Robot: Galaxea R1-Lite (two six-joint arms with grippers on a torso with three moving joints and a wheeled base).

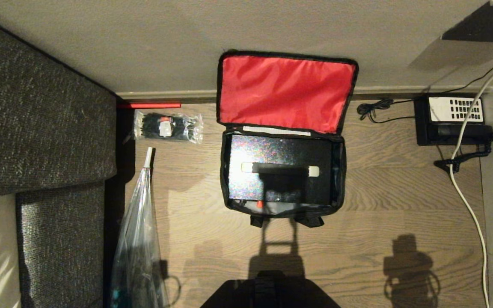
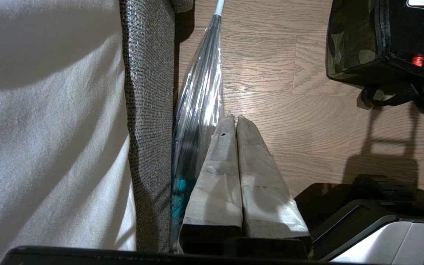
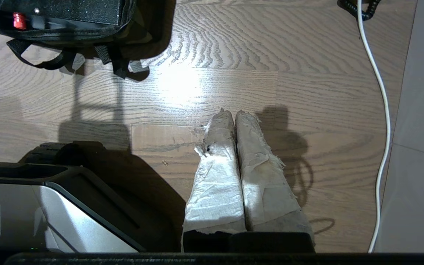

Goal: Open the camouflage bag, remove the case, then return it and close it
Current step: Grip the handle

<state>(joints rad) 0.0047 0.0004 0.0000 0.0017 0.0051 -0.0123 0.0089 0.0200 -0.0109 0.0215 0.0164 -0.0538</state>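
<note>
Both arms are hanging parked over the wooden floor [image 1: 400, 201], the left gripper [image 2: 235, 118] and right gripper [image 3: 234, 112] each pressed closed on nothing. 1 green camouflage fabric bag [image 1: 281, 137] is lying open, red flap back, with 1 flat black speckled case [image 1: 280, 173] inside. 1 clear plastic bag [image 1: 140, 239] and 1 white cable [image 1: 471, 205] are flanking it.

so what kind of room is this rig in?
Probably a home or hotel-like room: wood-plank floor, a grey fabric sofa along the robot's left, and a corded telephone on the floor by the baseboard.

Camouflage bag [image 1: 281, 141] (red lining), black case [image 1: 280, 173].
</note>
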